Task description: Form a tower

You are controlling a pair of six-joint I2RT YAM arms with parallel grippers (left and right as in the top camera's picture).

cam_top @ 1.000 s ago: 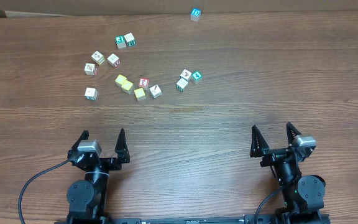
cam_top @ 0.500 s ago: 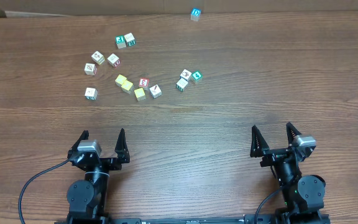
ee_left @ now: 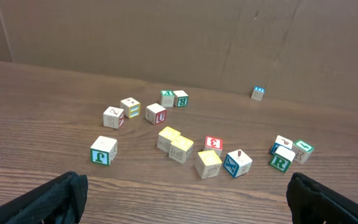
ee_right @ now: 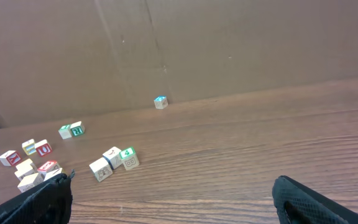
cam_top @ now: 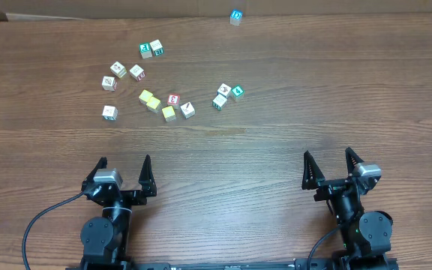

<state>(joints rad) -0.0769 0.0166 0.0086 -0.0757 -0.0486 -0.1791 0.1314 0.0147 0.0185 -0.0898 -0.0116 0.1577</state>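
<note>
No tower is in view: the small wooden letter cubes lie singly, scattered over the far half of the brown table (cam_top: 291,120). Three yellow cubes (cam_top: 154,103) sit near the middle of the scatter. A green-edged cube with a green "4" (cam_top: 237,92) (ee_right: 128,157) rests beside two white cubes (cam_top: 220,97) at the right of the group. My left gripper (cam_top: 124,163) (ee_left: 185,193) stands open near the front edge, well short of the cubes. My right gripper (cam_top: 328,156) (ee_right: 173,193) is also open, with nothing between its fingers.
A lone blue-topped cube (cam_top: 235,16) (ee_left: 258,93) sits at the table's far edge against a brown cardboard wall (ee_left: 166,37). More white cubes (cam_top: 115,75) lie at the far left. A black cable (cam_top: 40,217) loops beside the left arm's base.
</note>
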